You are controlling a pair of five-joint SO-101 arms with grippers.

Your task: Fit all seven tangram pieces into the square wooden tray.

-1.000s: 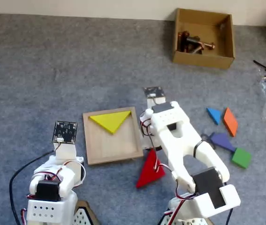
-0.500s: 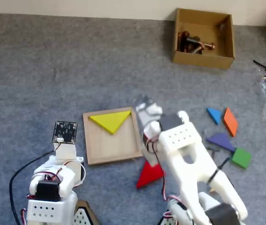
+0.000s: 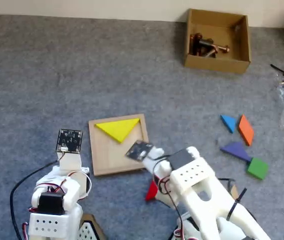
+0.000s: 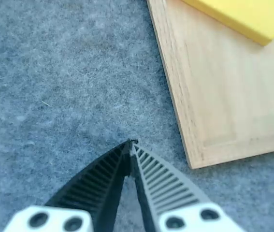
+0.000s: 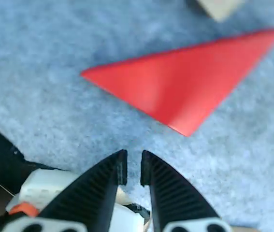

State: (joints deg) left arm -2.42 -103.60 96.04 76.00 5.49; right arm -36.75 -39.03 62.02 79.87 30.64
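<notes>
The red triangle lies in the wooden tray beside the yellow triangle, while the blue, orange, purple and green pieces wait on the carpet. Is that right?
No. The red triangle lies on the carpet outside the wooden tray, as the high view shows. The yellow triangle is in the tray, and the blue, orange, purple and green pieces wait on the carpet.
</notes>
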